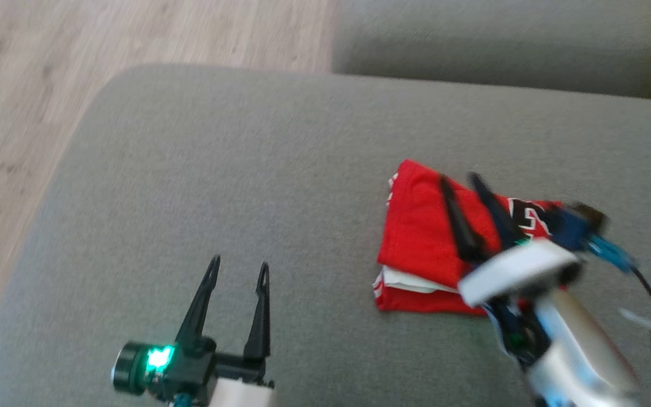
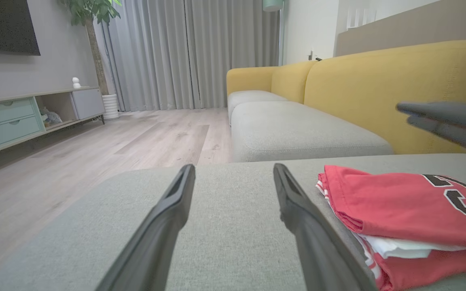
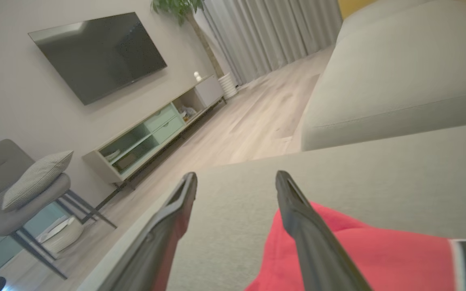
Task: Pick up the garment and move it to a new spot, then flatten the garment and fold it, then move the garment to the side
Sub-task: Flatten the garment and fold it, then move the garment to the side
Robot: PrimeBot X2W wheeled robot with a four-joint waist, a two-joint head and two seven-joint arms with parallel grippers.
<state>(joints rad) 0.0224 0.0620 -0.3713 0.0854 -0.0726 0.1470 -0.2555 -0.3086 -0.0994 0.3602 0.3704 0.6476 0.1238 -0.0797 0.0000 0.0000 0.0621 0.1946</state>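
The garment (image 1: 424,237) is a red jersey with black and white lettering, folded into a compact stack on the grey sofa cushion (image 1: 246,169), right of centre. My right gripper (image 1: 464,181) hovers over it, blurred, its two dark fingers spread apart with nothing between them. In the right wrist view those fingers (image 3: 301,226) stand open above the red garment (image 3: 378,254). My left gripper (image 1: 238,265) is open near the cushion's front, to the left of the garment. The left wrist view shows the garment (image 2: 411,206) at its right, beside the open left gripper (image 2: 233,167).
A second grey seat cushion (image 1: 495,39) lies behind, with a yellow sofa back (image 2: 390,81) along its far side. Wooden floor (image 1: 26,85) borders the cushion's left edge. A TV unit (image 3: 156,133), a chair (image 3: 18,190) and curtains (image 2: 188,52) stand farther off.
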